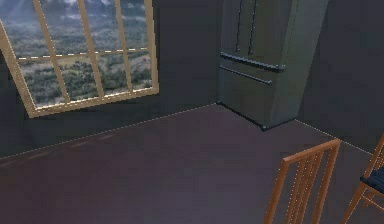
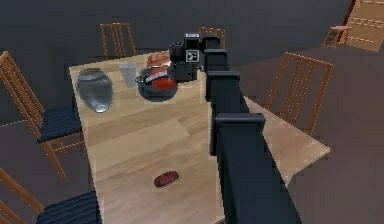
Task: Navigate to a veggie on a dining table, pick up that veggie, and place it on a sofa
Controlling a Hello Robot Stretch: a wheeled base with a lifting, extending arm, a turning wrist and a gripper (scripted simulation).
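A light wooden dining table [image 2: 150,140] stretches away in the arm side view. My arm [image 2: 235,130] reaches out over it. The gripper [image 2: 168,66] sits at the far end, beside the two white marker squares [image 2: 190,45]. Right at the gripper stands a dark bowl [image 2: 158,88] with something red in it, and a reddish-orange lump [image 2: 155,57] lies just beyond. I cannot tell whether the gripper holds anything. A small dark red thing [image 2: 166,179] lies alone on the near part of the table.
A glass jar [image 2: 97,88] and a small glass [image 2: 127,73] stand left of the bowl. Wooden chairs [image 2: 300,90] ring the table. Ahead are a big window [image 1: 85,50], a dark fridge [image 1: 265,55], bare dark floor [image 1: 150,165] and two chair backs [image 1: 305,185].
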